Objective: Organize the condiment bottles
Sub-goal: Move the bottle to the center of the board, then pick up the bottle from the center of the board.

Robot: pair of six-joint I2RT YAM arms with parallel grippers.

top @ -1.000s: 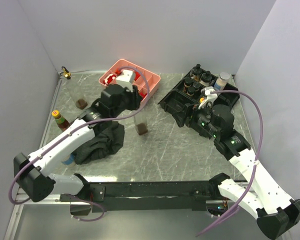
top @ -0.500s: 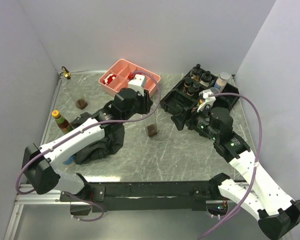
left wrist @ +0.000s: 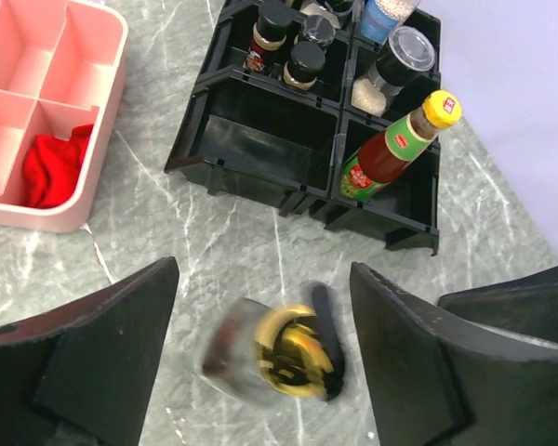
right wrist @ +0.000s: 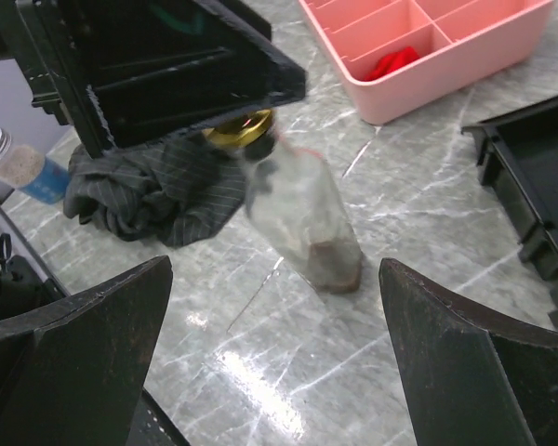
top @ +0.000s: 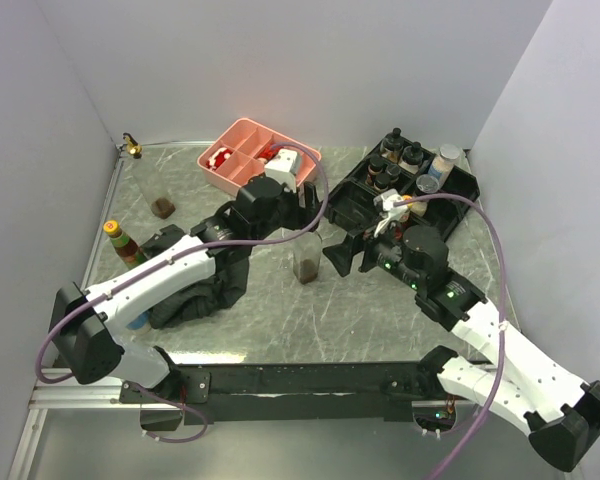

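Observation:
A tall clear bottle with a gold spout (top: 306, 256) stands in the middle of the table, with brown residue at its bottom. It shows blurred in the left wrist view (left wrist: 284, 353) and leaning in the right wrist view (right wrist: 302, 218). My left gripper (top: 301, 212) hovers over it, open (left wrist: 262, 271), with a gap on each side of the spout. My right gripper (top: 342, 258) is open (right wrist: 274, 269) just right of the bottle, not touching it. A black organizer (left wrist: 260, 139) holds a yellow-capped sauce bottle (left wrist: 391, 149), black-lidded jars (left wrist: 279, 28) and a shaker (left wrist: 391, 65).
A pink compartment tray (top: 242, 135) with red pieces sits at the back. A black cloth (top: 195, 285) lies under the left arm. At the left edge stand a yellow-capped sauce bottle (top: 120, 240) and another clear gold-spouted bottle (top: 145, 180).
The left arm carried the clear bottle right to the table's middle, and its jaws have now opened off it. The right arm swung left toward the bottle.

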